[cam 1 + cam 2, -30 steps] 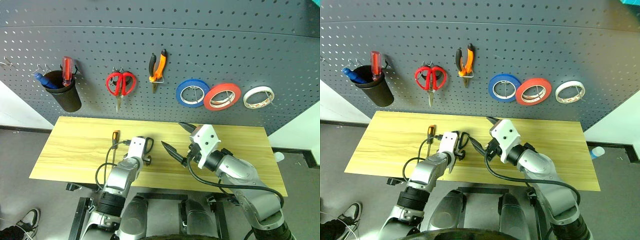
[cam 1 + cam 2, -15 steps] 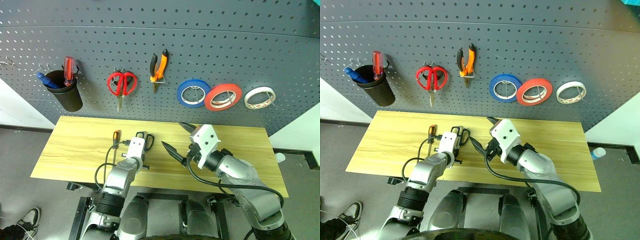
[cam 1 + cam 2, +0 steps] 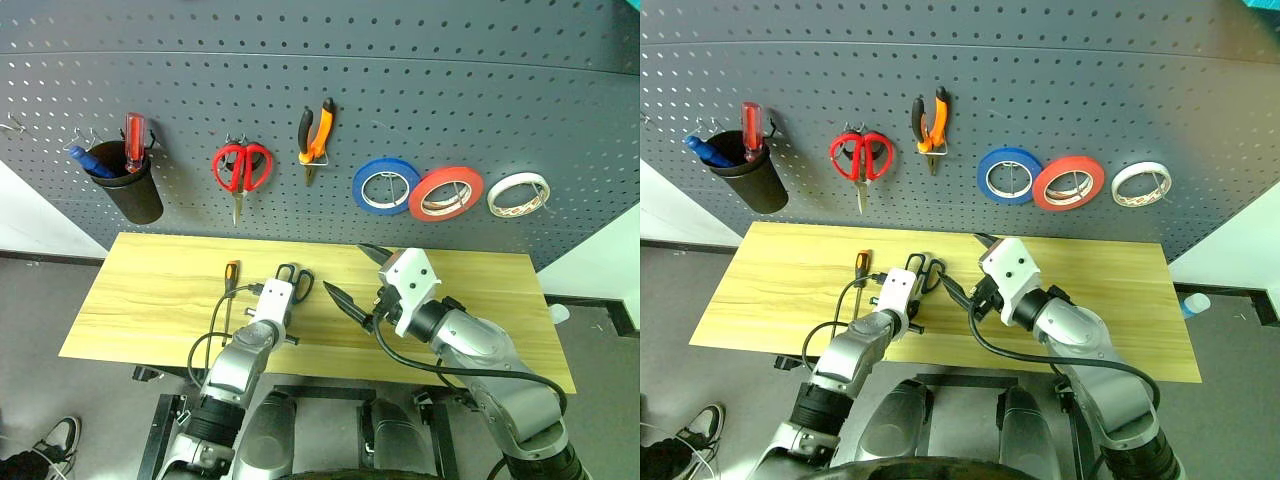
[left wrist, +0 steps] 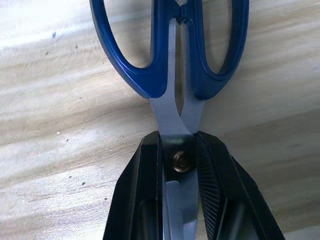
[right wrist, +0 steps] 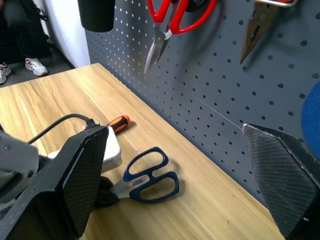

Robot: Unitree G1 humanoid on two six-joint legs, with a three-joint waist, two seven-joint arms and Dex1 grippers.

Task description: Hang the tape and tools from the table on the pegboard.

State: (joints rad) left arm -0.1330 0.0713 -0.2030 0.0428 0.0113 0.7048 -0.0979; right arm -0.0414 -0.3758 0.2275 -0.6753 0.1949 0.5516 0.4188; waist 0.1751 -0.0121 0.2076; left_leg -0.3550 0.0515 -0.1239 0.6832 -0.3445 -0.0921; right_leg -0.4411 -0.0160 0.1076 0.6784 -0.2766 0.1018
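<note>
The left gripper (image 4: pixel 180 165) is pressed together on the dark-handled scissors (image 5: pixel 150 177), its two black fingers (image 4: pixel 145 190) clamping the blades at the pivot screw. The scissors lie flat on the counter (image 3: pixel 150 290), handle loops pointing toward the pegboard (image 3: pixel 450 90). In the wrist views the handles read dark blue.

The right gripper (image 3: pixel 352 278) hangs above the middle of the counter with its fingers spread wide and nothing between them. It is just beside the left gripper, on its right, and apart from the scissors.

The slim screwdriver (image 3: pixel 229 285) with the orange and black handle lies on the counter near the left gripper, on its left, handle end toward the pegboard. A black cable from the left wrist loops over the counter just beside it.

On the pegboard, from left to right: a black cup (image 3: pixel 130 185) holding a red-handled screwdriver (image 3: pixel 133 140) and a blue-capped item; red-handled scissors (image 3: pixel 241 170); long-nose pliers (image 3: pixel 315 135) with orange and black handles, tips down; a blue tape roll (image 3: pixel 385 186); the red tape roll (image 3: pixel 445 193), overlapping the edge of the blue roll; and a whitish tape roll (image 3: pixel 518 194). The stretch of board between the pliers and the red-handled scissors carries bare holes.

A shoe (image 3: pixel 60 435) shows on the floor past the counter's left corner.
</note>
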